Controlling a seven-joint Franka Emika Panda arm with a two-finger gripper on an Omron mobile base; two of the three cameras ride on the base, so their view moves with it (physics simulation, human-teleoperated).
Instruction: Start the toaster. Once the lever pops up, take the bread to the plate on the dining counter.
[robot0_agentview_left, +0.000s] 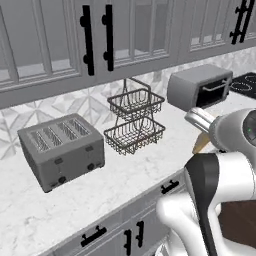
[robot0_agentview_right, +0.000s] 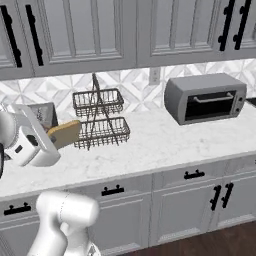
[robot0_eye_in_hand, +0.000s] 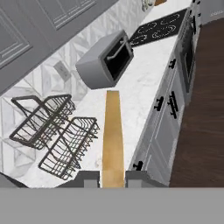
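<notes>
The grey four-slot toaster (robot0_agentview_left: 62, 147) stands on the marble worktop at the left, and its corner (robot0_agentview_right: 46, 114) shows behind my hand. My gripper (robot0_eye_in_hand: 113, 177) is shut on the bread (robot0_eye_in_hand: 113, 135), a thin golden-tan slice seen edge-on between the two fingertips. The slice hangs in the air above the worktop, to the right of the toaster. It pokes out below the hand as a tan wedge (robot0_agentview_left: 202, 143) and points toward the wire rack (robot0_agentview_right: 65, 133). The gripper (robot0_agentview_left: 199, 129) (robot0_agentview_right: 51, 135) is well clear of the toaster. The plate and the dining counter are out of view.
A two-tier wire basket rack (robot0_agentview_left: 135, 120) (robot0_agentview_right: 100, 117) (robot0_eye_in_hand: 54, 131) stands beside the toaster. Farther right sits a grey toaster oven (robot0_agentview_left: 200, 87) (robot0_agentview_right: 205, 97) (robot0_eye_in_hand: 105, 61), then a black cooktop (robot0_eye_in_hand: 159, 28). Wall cabinets (robot0_agentview_right: 95, 30) hang above; drawer fronts (robot0_agentview_right: 165, 180) run below the worktop edge.
</notes>
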